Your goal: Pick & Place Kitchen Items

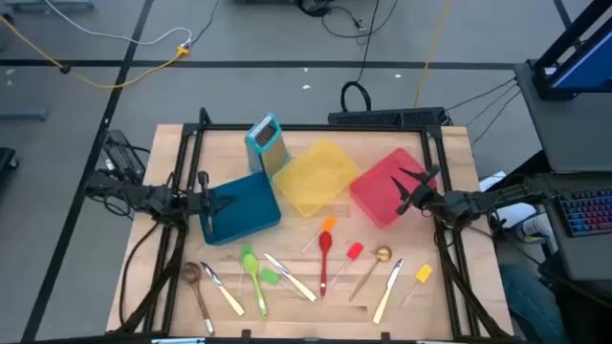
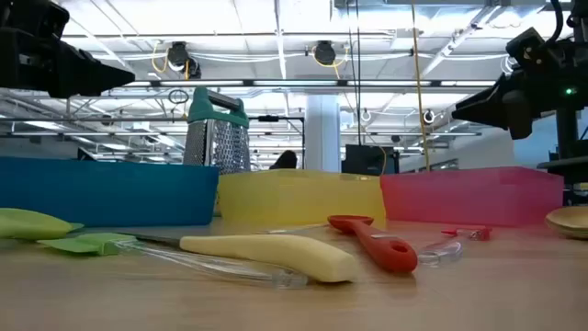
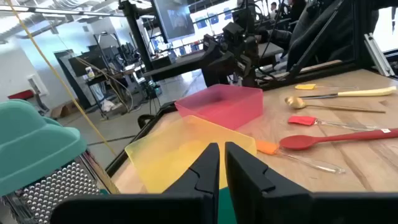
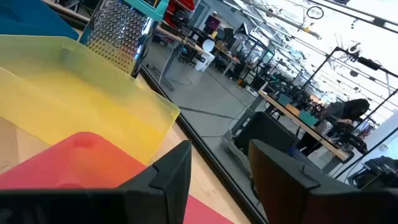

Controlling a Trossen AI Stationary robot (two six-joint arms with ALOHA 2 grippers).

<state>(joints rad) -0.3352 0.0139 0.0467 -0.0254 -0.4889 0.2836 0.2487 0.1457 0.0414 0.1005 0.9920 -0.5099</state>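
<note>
Three bins, blue, yellow and red, are ranged across the table. Left gripper is held over the blue bin, jaws nearly closed; right gripper over the red, jaws open. Utensils are spread along the near edge, untouched.

The left tool hangs nearly closed over the blue bin; pink bin behind; red spoon on the bench.
</note>
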